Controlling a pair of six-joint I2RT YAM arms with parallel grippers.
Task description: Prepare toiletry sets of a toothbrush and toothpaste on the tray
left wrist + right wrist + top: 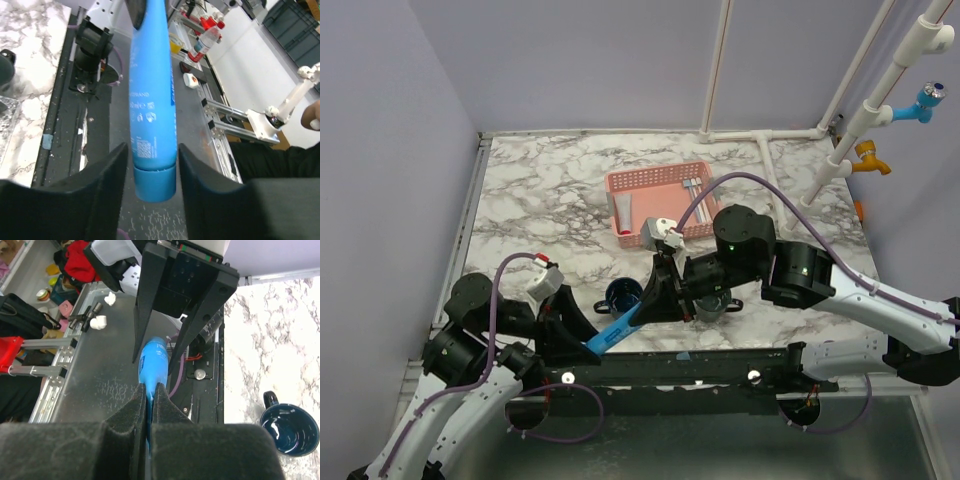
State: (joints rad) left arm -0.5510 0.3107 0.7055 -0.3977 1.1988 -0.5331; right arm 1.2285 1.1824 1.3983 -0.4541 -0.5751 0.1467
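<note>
**Handover of the toothpaste tube, caught between both grippers**

Toothpaste tube [152, 100], blue, hangs in the air at the lower centre of the overhead view, over the marble table's [540, 200] near edge. The left gripper [153, 150] hugs its sides just above the cap. The right gripper [150, 390] is pressed together on the flat crimped end. This looks like a pass from left to right.

Next, I judge, the left fingers [107, 170] must spread and back off toward the lower left. The right arm can then swing the tube to a mug.

The navy mug [623, 293] sits just above the tube, and the dark green mug [713, 308] is half hidden under the right arm. I cannot make out the clear tray's edges.

Open marble lies left of the navy mug and below the pink basket [650, 180]. Both arms crowd the near edge.
</note>
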